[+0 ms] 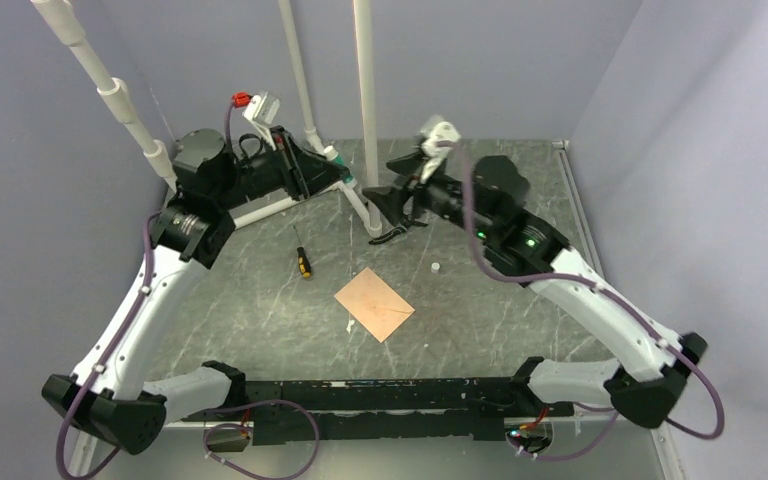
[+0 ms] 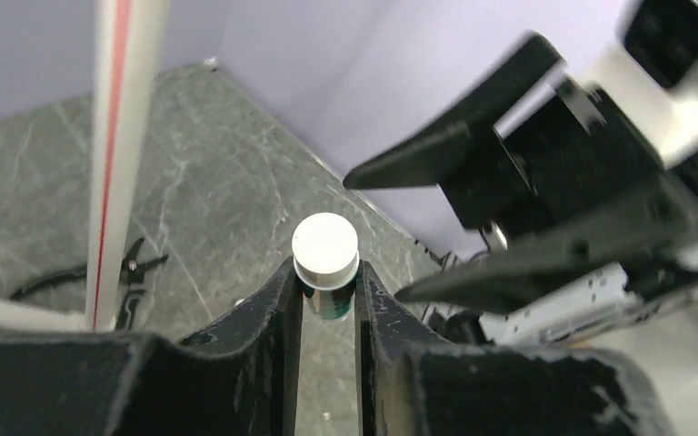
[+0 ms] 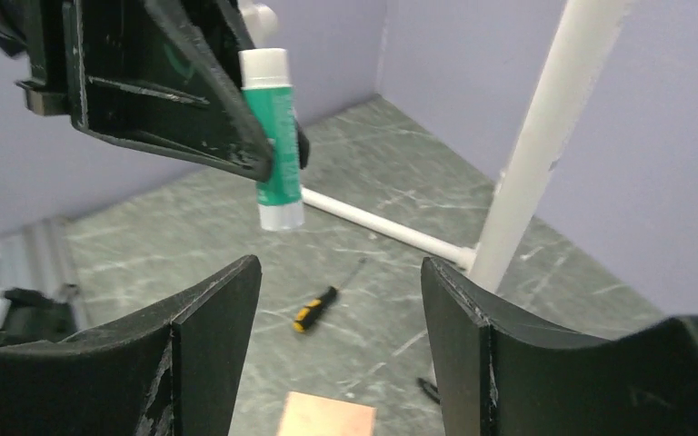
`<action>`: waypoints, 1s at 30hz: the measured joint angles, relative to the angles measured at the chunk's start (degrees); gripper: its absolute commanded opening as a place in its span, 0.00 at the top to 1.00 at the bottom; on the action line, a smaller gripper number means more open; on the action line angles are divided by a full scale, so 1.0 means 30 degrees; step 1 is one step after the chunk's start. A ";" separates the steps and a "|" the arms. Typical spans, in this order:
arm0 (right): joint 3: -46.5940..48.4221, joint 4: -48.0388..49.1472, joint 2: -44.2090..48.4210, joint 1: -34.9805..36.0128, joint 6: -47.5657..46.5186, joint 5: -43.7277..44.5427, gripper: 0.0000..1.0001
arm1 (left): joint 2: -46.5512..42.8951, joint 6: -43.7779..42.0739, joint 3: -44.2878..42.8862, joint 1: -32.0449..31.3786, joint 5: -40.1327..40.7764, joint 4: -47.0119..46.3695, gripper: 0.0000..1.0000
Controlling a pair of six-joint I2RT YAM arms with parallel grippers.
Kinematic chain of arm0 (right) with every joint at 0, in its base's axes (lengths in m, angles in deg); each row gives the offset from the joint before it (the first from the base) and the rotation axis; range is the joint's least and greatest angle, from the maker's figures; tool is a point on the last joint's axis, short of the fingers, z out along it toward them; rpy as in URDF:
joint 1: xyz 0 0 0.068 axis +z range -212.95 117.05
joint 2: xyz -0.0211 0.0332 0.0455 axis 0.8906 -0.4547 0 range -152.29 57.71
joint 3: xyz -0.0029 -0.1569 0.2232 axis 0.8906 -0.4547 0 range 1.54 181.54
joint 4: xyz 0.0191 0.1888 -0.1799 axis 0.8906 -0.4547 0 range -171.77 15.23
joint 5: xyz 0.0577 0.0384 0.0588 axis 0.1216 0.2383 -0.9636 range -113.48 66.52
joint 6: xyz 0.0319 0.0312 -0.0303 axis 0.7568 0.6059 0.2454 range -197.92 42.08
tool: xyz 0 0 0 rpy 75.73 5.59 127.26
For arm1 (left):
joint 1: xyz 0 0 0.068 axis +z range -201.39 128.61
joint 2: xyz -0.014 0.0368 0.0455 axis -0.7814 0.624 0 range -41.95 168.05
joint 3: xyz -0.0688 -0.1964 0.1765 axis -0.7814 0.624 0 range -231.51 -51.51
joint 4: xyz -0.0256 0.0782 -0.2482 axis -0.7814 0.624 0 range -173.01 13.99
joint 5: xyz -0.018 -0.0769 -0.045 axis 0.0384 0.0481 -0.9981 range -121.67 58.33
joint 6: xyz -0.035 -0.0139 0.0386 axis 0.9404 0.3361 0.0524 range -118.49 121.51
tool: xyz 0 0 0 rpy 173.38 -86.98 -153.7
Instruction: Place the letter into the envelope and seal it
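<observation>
The envelope (image 1: 373, 303) is a peach-tan rectangle lying flat at mid-table, no raised flap showing; its far edge appears low in the right wrist view (image 3: 327, 416). The letter is out of view. My left gripper (image 2: 325, 272) is raised at the back of the table (image 1: 343, 172) and shut on a green glue stick (image 2: 325, 245) with white ends, which hangs upright in the right wrist view (image 3: 274, 136). My right gripper (image 3: 341, 272) faces it from the right (image 1: 390, 205), open, with nothing between its fingers and apart from the stick.
A yellow-and-black screwdriver (image 1: 303, 262) lies left of the envelope. A small white piece (image 1: 436, 267) sits to its upper right. A black tool (image 1: 392, 238) lies by the white pole's foot (image 1: 372, 215). White poles rise at the back.
</observation>
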 measured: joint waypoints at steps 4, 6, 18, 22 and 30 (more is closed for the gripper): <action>-0.1588 0.0962 0.2310 -0.0911 0.2710 -0.2477 0.31 | -0.1042 -0.2310 0.0488 0.0000 -0.2790 -0.1377 0.98; -0.1654 0.1246 0.2630 -0.0882 0.3424 -0.3381 0.31 | -0.1260 -0.2922 0.0488 0.0000 -0.4233 -0.2208 0.98; -0.1122 0.1792 0.0510 -0.0838 0.5311 -0.8029 0.42 | -0.0372 -0.1916 0.0503 -0.0022 -0.9566 -0.6062 0.97; -0.0605 0.1967 0.0153 -0.0838 0.5639 -0.8648 0.45 | -0.0299 -0.1268 0.0525 -0.0022 -1.0098 -0.6841 0.98; 0.0291 0.2222 -0.0233 -0.0838 0.5982 -0.9420 0.78 | -0.0299 -0.1180 0.0532 -0.0015 -1.0324 -0.7155 0.98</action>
